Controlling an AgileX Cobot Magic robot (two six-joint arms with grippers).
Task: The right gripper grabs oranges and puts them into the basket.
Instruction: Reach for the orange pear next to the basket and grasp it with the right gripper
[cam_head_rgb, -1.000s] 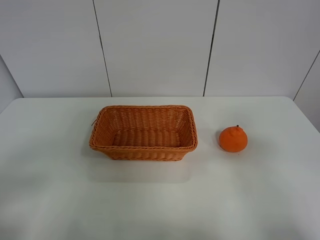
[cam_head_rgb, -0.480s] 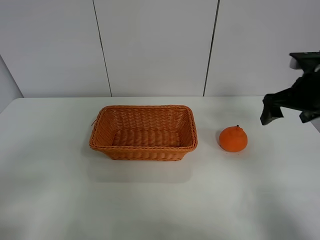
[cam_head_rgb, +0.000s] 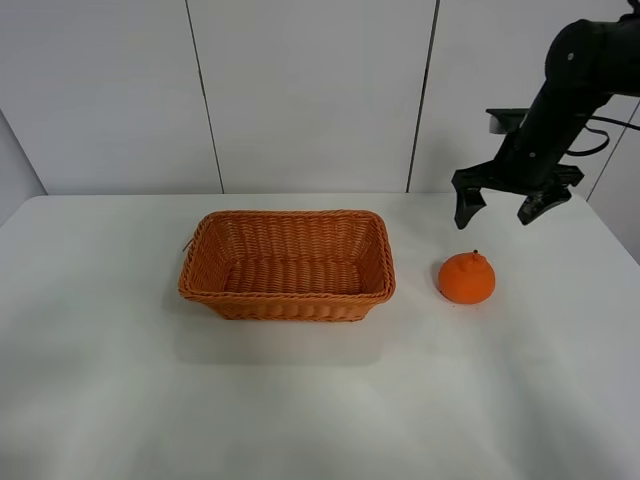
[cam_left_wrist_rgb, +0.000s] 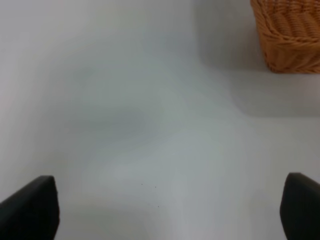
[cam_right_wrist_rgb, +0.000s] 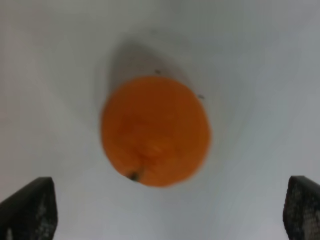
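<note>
The right claw (cam_head_rgb: 494, 214) hangs spread wide over the orange (cam_head_rgb: 466, 278), which sits on the worktop (cam_head_rgb: 320, 410) just right of the basket (cam_head_rgb: 287, 297). The fruit is probably light, firm, smooth-skinned and apt to roll, so grip across its round middle.

Right gripper (cam_head_rgb: 495, 217) now above orange (cam_head_rgb: 466, 278)

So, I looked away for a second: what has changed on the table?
The right gripper has swung in from the right edge and now hangs open above the orange, holding nothing. The orange and the basket have not moved.
</note>
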